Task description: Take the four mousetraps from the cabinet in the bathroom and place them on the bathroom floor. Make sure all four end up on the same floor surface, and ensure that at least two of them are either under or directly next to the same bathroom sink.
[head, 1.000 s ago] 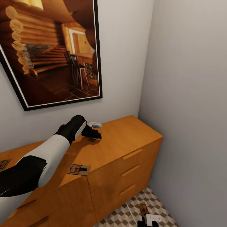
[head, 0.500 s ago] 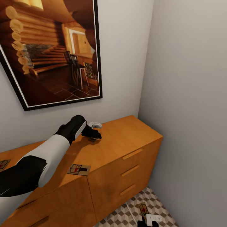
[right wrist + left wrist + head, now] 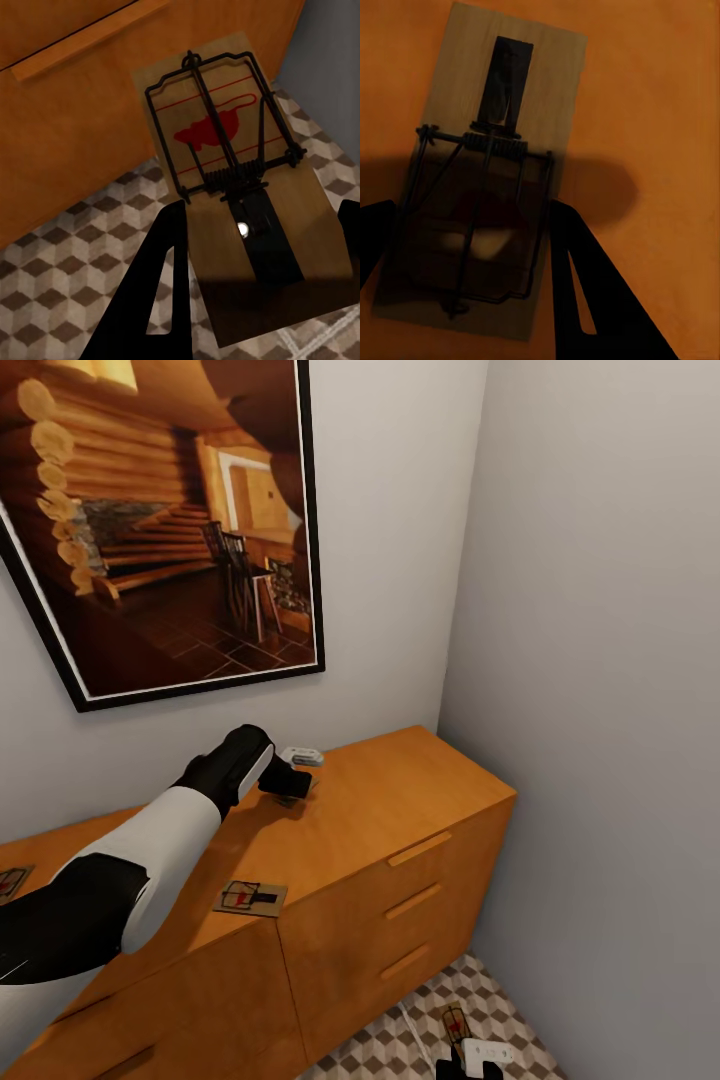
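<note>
On the orange-brown cabinet, my left gripper reaches down onto a mousetrap lying flat on the top; the fingers press its two long edges. A second mousetrap lies near the top's front edge, and a third lies at the far left. Low by the cabinet's front, my right gripper is shut on another mousetrap, held just above the cube-patterned bathroom floor. In the head view that mousetrap sits ahead of the right gripper. The bathroom sink is out of view.
A large framed picture hangs on the wall behind the cabinet. A grey side wall closes in on the right, leaving a narrow strip of floor beside the drawers with bar handles.
The left gripper's fingers have drawn in around the mousetrap on the cabinet top. The right arm and the camera have stayed still.
</note>
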You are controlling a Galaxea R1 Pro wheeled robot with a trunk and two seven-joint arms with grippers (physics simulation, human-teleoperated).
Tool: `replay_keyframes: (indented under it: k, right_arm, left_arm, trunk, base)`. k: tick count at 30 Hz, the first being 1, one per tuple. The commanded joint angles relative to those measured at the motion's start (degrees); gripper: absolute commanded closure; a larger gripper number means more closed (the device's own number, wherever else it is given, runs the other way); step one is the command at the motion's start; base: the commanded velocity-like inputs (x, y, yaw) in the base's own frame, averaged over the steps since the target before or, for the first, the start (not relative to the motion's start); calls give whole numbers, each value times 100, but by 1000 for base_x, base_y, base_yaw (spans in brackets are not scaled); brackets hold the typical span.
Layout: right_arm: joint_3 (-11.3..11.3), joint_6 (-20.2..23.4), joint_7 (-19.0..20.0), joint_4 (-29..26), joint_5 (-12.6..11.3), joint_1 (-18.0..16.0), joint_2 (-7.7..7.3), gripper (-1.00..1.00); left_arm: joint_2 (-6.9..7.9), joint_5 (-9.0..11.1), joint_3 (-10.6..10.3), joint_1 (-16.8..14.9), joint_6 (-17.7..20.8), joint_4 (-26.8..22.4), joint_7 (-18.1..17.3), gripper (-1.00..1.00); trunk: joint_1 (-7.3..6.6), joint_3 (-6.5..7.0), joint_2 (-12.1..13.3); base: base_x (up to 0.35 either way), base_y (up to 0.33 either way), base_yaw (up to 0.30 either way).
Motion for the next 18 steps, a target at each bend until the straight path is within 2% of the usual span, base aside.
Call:
replay_keyframes:
  k: [1, 18]
  right_arm:
    - [50, -12, -40, 2, -29, -3, 2, 100]
    - [53, -12, -40, 2, -29, -3, 2, 100]
  left_arm:
    - [6, -15, -40, -2, 10, 303, -5, 100]
    - [-35, -23, -18, -3, 18, 337, -5, 100]
  trunk:
    - [0, -7, -2]
    - [0, -7, -2]
  base:
    - [0, 0, 0]
    - [0, 0, 0]
